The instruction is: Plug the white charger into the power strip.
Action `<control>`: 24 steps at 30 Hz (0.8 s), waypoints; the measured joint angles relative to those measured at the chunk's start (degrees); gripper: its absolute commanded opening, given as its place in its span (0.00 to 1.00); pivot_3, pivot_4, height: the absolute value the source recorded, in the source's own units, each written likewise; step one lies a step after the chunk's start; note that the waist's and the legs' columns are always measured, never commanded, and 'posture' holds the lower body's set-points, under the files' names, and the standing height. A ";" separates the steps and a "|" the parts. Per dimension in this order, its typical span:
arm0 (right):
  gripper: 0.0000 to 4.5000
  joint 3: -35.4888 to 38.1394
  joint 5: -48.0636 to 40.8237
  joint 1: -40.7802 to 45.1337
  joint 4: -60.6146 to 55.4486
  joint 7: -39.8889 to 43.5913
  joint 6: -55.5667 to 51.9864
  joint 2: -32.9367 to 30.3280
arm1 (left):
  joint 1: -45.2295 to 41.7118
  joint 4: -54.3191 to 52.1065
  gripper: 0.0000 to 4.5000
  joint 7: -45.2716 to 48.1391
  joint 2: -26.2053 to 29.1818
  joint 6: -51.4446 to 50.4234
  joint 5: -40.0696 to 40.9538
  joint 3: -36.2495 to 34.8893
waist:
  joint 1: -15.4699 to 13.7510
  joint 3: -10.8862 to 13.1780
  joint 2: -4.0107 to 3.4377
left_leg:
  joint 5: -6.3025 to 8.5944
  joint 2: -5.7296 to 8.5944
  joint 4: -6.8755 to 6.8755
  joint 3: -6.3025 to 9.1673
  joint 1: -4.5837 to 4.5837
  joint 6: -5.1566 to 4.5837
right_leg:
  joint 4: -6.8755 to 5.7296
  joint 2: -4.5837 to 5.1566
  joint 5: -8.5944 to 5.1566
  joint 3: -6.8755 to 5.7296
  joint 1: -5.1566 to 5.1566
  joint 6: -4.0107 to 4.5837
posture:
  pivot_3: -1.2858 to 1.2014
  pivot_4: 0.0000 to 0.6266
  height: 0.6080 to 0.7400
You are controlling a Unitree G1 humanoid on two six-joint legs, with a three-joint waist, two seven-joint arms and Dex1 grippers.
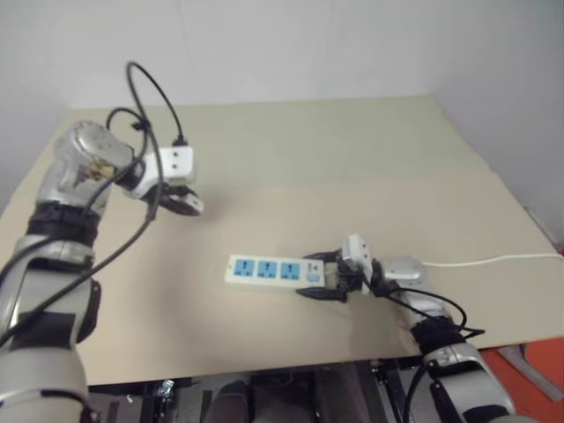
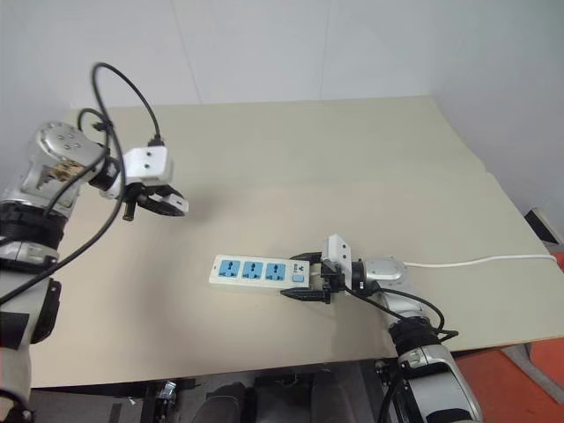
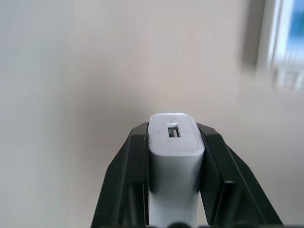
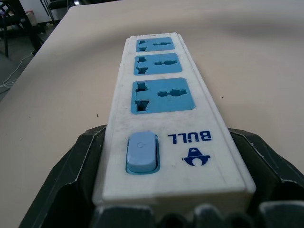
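Pinching white charger (image 3: pixel 175 156) in left gripper (image 1: pixel 183 201), raised far-left above table (image 1: pixel 352 150) | clamping switch end of power strip (image 1: pixel 273 270) with right gripper (image 1: pixel 328 280) | strip lying left-right, near and right of charger, sockets facing up.

— Location type?
— Probably a robotics lab or test room: plain beige table (image 1: pixel 291 159), bare white wall (image 1: pixel 308 44), chair legs and loose cable (image 4: pixel 12 71) on the floor beyond.
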State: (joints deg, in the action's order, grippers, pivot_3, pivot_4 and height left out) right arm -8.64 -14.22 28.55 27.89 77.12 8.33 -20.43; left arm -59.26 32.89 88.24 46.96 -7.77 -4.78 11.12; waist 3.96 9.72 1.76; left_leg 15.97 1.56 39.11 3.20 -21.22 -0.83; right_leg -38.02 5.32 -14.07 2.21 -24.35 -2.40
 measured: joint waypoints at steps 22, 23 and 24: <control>0.76 -0.34 1.14 0.61 0.95 -0.10 1.23 1.42 | 27.51 -38.82 0.23 -14.15 -16.37 -23.33 40.76 -19.07 | 0.05 -0.01 0.00 | 0.08 -0.23 0.09 -0.10 0.09 0.21 | 0.05 -0.06 0.04 0.17 0.03 0.05 | 0.52 0.24 1.00; 0.76 -0.47 1.27 0.66 0.96 -0.09 1.24 1.59 | 27.57 -38.89 0.23 -14.34 -17.32 -23.57 41.71 -18.64 | 0.04 -0.01 0.01 | 0.08 -0.22 0.09 -0.10 0.10 0.21 | 0.06 -0.06 0.04 0.17 0.03 0.05 | 0.52 0.24 1.00; 0.76 -0.65 1.44 0.74 0.96 -0.08 1.24 1.82 | 27.58 -38.90 0.23 -14.19 -18.10 -23.61 42.52 -17.95 | 0.04 -0.02 0.01 | 0.08 -0.22 0.09 -0.11 0.11 0.22 | 0.06 -0.06 0.04 0.18 0.03 0.05 | 0.52 0.24 1.00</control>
State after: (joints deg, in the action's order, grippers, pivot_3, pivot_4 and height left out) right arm -9.29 -12.78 29.29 28.85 77.04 9.57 -18.61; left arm -31.68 -6.01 74.06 28.86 -31.38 37.74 -6.82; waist 4.00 9.70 1.77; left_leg 16.05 1.34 39.20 3.09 -21.11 -0.62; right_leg -37.96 5.26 -14.02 2.39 -24.32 -2.35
